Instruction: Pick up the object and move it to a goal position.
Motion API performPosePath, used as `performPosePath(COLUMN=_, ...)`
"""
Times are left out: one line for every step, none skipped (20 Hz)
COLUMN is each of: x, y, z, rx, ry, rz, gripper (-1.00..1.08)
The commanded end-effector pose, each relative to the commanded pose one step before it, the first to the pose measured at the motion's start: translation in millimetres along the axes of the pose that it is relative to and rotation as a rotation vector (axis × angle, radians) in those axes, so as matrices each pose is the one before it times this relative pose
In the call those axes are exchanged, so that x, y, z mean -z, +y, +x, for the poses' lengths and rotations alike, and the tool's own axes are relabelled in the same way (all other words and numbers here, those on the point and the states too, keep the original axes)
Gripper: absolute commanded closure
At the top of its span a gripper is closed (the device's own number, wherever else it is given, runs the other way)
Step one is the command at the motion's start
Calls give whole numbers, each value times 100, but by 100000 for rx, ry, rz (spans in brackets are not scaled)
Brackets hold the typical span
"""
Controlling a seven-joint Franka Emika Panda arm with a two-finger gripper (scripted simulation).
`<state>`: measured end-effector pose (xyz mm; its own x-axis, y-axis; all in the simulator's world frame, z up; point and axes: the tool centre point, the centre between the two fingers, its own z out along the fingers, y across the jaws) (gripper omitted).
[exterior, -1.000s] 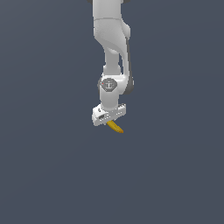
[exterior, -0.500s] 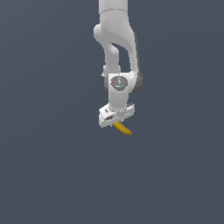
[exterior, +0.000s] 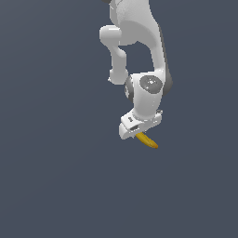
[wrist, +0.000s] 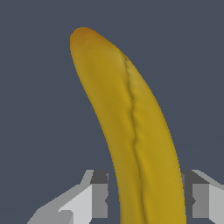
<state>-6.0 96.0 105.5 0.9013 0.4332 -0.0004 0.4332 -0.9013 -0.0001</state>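
A small curved yellow banana (exterior: 148, 141) with an orange-brown tip sticks out below the white gripper (exterior: 138, 131) in the exterior view, pointing down toward that view's right. It hangs in the air with nothing under it. In the wrist view the banana (wrist: 131, 127) fills the frame, its lower part pinched between the two grey fingers (wrist: 99, 197). The gripper (wrist: 146, 199) is shut on the banana. The fingertips themselves are hidden behind the gripper body in the exterior view.
A plain dark blue-grey background surrounds the white arm (exterior: 139, 56), which comes down from above in the exterior view. No other objects, containers or goal marker show.
The arm with the banana in its gripper has shifted toward the exterior view's right and slightly downward. The banana stays gripped the same way.
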Motion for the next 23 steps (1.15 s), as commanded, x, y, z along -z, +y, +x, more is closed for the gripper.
performPosePath(x=1441, y=-969, z=1939, rx=-77, ry=116, rz=-43, gripper=108)
performPosePath(x=484, y=-352, z=707, rx=0, ry=0, rz=0, gripper=108)
performPosePath(x=467, y=-338, z=686, rx=0, ry=0, rz=0, gripper=108)
performPosePath(x=420, y=-321, z=665, rx=7, ry=-32, rz=36, gripper=108)
performPosePath(x=411, y=-294, z=611, rx=0, ry=0, rz=0, gripper=108)
performPosePath(x=376, y=-268, z=563, rx=0, ry=0, rz=0, gripper=108)
performPosePath(x=344, y=-244, z=518, rx=0, ry=0, rz=0, gripper=108)
performPosePath(x=313, y=-221, z=476, rx=0, ry=0, rz=0, gripper=108)
performPosePath(x=285, y=-200, z=436, rx=0, ry=0, rz=0, gripper=108)
performPosePath(x=258, y=-180, z=398, rx=0, ry=0, rz=0, gripper=108)
performPosePath(x=233, y=-162, z=362, rx=0, ry=0, rz=0, gripper=108)
performPosePath(x=209, y=-144, z=327, rx=0, ry=0, rz=0, gripper=108)
performPosePath(x=187, y=-128, z=294, rx=0, ry=0, rz=0, gripper=108)
performPosePath(x=165, y=-112, z=263, rx=0, ry=0, rz=0, gripper=108)
performPosePath(x=145, y=-98, z=232, rx=0, ry=0, rz=0, gripper=108)
performPosePath(x=103, y=-107, z=213, rx=36, ry=-33, rz=5, gripper=108)
performPosePath(x=107, y=-71, z=174, rx=0, ry=0, rz=0, gripper=108)
performPosePath(x=89, y=-59, z=146, rx=0, ry=0, rz=0, gripper=108)
performPosePath(x=72, y=-47, z=118, rx=0, ry=0, rz=0, gripper=108)
performPosePath(x=56, y=-36, z=92, rx=0, ry=0, rz=0, gripper=108)
performPosePath(x=39, y=-26, z=65, rx=0, ry=0, rz=0, gripper=108)
performPosePath(x=24, y=-15, z=39, rx=0, ry=0, rz=0, gripper=108)
performPosePath(x=8, y=-5, z=13, rx=0, ry=0, rz=0, gripper=108)
